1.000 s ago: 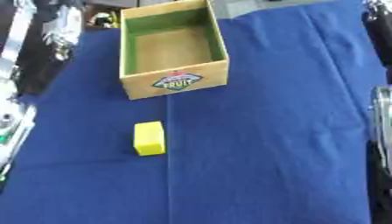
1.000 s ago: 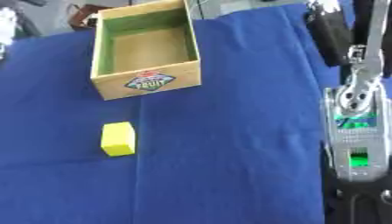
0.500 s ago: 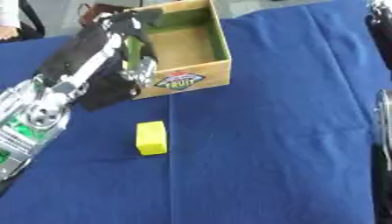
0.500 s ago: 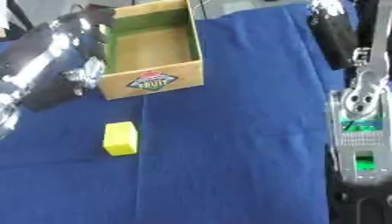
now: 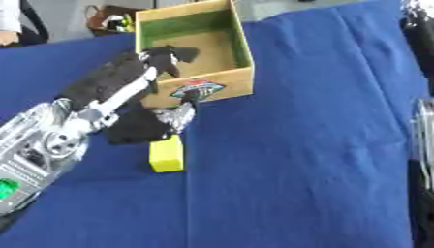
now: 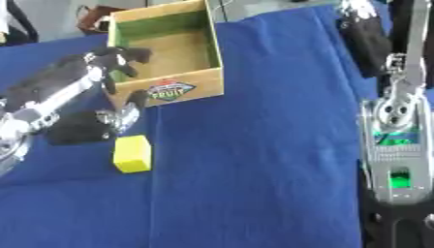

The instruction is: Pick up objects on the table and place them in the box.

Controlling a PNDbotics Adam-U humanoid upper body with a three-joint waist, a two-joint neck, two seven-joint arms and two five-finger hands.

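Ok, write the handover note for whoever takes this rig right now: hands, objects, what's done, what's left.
Left hand: open, fingers spread, hovering just above and behind the yellow block, not gripping it.
Right hand: idle at the far right edge, over the blue cloth; finger state unclear.
Box: upright at the far side of the cloth, looks empty.
Done: nothing placed yet.
Left: grasp the block, lift it, drop it in the box just beyond it.

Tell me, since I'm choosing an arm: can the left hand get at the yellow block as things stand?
Probably yes. The left hand hovers open just above and behind the yellow block, with nothing lying between them on the blue cloth.
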